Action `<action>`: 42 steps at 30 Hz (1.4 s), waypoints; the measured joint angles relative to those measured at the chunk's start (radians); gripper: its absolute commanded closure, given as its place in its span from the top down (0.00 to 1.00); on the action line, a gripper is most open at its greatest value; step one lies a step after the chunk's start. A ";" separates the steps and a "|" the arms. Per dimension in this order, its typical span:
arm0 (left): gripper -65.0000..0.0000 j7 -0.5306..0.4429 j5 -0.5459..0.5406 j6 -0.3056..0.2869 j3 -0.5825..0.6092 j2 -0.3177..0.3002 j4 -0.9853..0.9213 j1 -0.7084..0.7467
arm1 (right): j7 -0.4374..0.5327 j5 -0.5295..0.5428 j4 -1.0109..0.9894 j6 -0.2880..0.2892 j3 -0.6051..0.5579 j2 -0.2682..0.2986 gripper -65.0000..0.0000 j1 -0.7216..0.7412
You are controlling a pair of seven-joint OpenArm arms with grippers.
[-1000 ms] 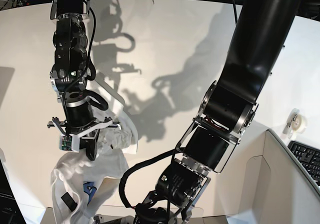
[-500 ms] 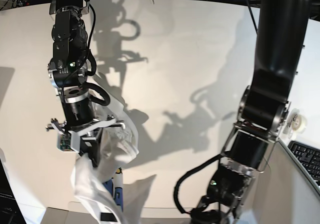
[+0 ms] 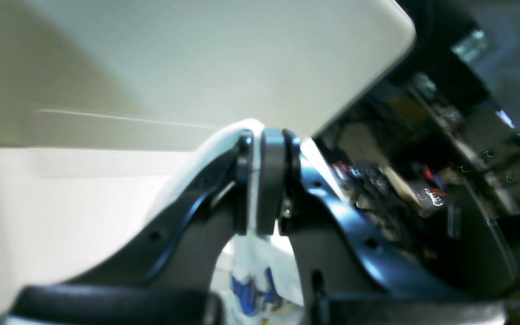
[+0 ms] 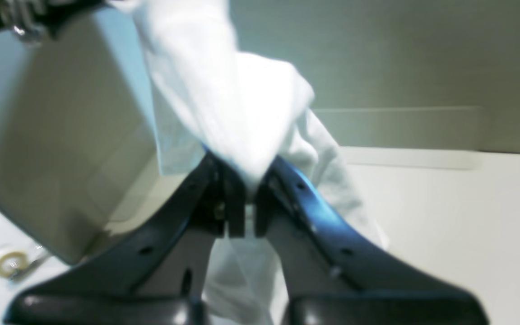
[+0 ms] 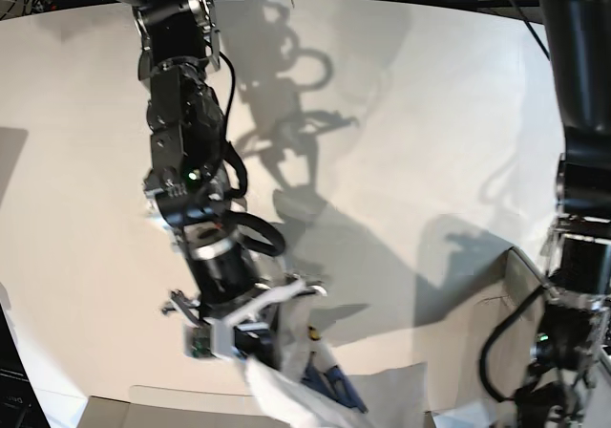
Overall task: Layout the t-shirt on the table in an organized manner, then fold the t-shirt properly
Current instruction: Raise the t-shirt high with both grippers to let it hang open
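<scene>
Tabletop (image 5: 401, 113): broad, white, curved far edge.
T-shirt (image 5: 315, 390): bunched, lifted at the near edge, blue print showing.
Right jaws (image 4: 242, 198): clenched on white t-shirt cloth.
Left jaws (image 3: 260, 180): clenched on a thin t-shirt fold.

Base view: right arm (image 5: 196, 199) on the view's left, reaching down over the table (image 5: 401, 122); left arm (image 5: 582, 256) along the view's right edge.

T-shirt (image 5: 305, 385) hangs at the near edge of the table, below the right arm.

Right gripper (image 4: 244, 205) closed on a fold of the t-shirt (image 4: 224, 104); cloth rises above it and drapes to both sides.

Left gripper (image 3: 264, 180) pinches the t-shirt (image 3: 255, 275); cloth hangs below between the fingers, table (image 3: 197, 58) behind.
</scene>
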 measured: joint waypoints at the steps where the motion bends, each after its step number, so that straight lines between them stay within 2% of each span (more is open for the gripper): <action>1: 0.00 0.002 0.000 -0.003 0.000 -0.024 0.005 -0.002 | 0.002 -0.004 -0.016 -0.002 -0.010 -0.017 0.00 0.027; 4: 0.00 0.003 -0.009 -0.008 0.000 -0.100 0.012 -0.004 | 0.010 0.003 -0.071 0.002 -0.047 -0.066 0.00 0.107; 9: 0.00 0.006 -0.035 -0.016 0.003 -0.262 0.005 -0.005 | 0.008 0.003 -0.167 0.002 -0.117 -0.053 0.00 0.222; 10: 0.00 0.011 -0.068 -0.026 0.003 -0.282 0.006 -0.004 | 0.008 0.003 -0.186 0.003 -0.136 -0.055 0.00 0.244; 19: 0.00 0.033 -0.086 -0.040 0.012 -0.376 0.020 -0.002 | 0.005 0.016 -0.224 0.006 -0.146 -0.060 0.00 0.367; 24: 0.00 0.031 -0.085 -0.040 0.012 -0.414 0.019 -0.005 | 0.024 0.022 -0.246 0.021 -0.150 -0.063 0.00 0.446; 31: 0.00 0.020 -0.085 -0.039 0.016 -0.416 0.018 -0.013 | 0.019 0.027 -0.304 0.023 -0.148 -0.063 0.00 0.602; 36: 0.00 -0.006 -0.085 -0.054 0.066 -0.419 0.020 -0.019 | -0.010 0.042 -0.360 0.040 -0.053 -0.072 0.00 0.731; 39: 0.00 -0.018 -0.045 -0.025 0.087 -0.419 0.016 -0.021 | 0.053 0.001 -0.382 -0.010 0.032 -0.067 0.00 0.805; 42: 0.00 -0.053 -0.047 -0.020 0.126 -0.424 0.015 -0.019 | 0.067 -0.008 -0.408 -0.016 0.076 -0.052 0.00 0.862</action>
